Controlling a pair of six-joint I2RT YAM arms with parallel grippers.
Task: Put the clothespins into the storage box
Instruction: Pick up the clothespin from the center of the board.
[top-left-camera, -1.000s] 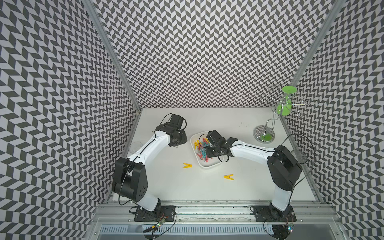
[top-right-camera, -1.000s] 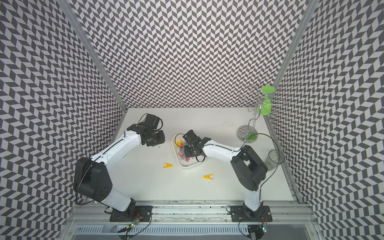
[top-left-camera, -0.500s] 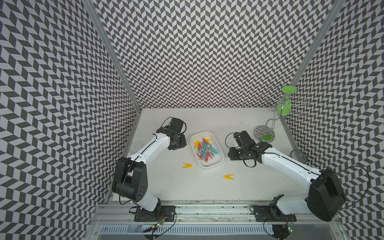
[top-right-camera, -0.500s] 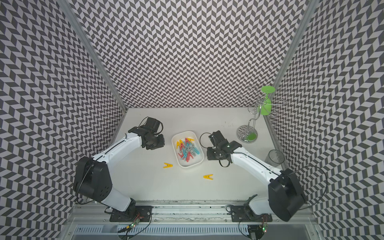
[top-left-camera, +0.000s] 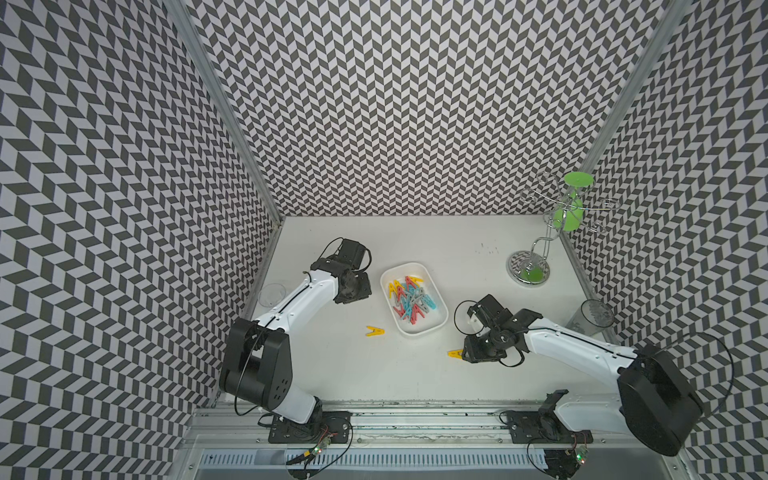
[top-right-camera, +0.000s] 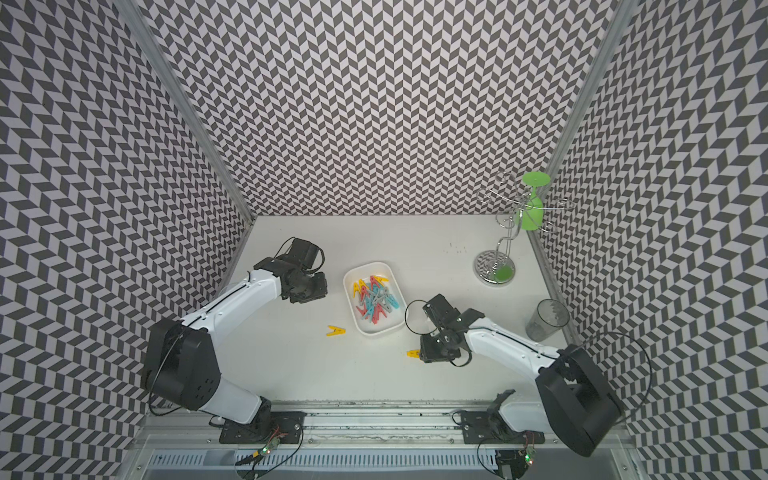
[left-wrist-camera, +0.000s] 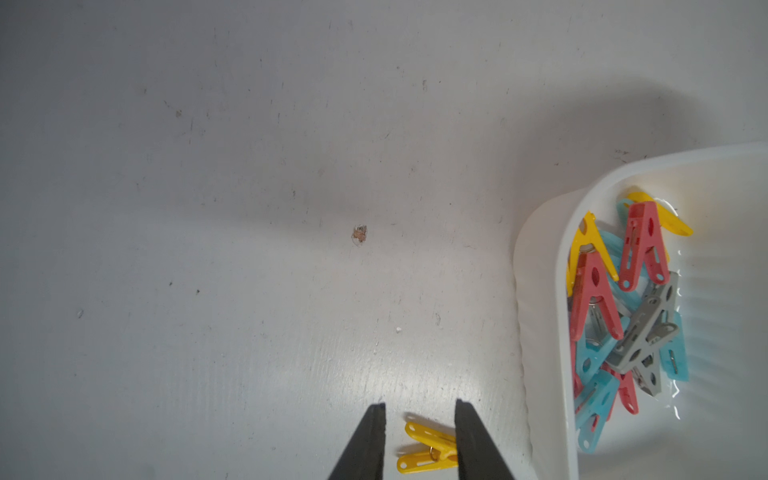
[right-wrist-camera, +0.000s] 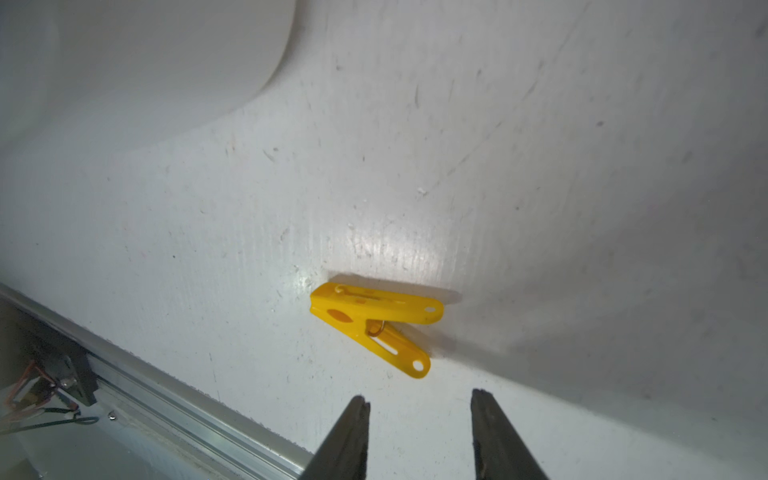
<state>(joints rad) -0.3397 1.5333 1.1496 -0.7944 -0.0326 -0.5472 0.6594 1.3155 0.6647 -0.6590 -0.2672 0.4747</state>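
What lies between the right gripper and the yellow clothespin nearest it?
Only bare table; the right wrist view shows the right gripper and clothespin apart.

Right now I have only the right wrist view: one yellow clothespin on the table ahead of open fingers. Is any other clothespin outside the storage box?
Observer: Yes. In both top views a second yellow clothespin lies on the table, on the left arm's side of the storage box.
Operator: Is the left gripper holding it?
Observer: No. In the left wrist view the left gripper is open, and that clothespin lies on the table, seen between its fingers.
Operator: And inside the box?
Observer: It holds a pile of yellow, red, blue and grey clothespins.
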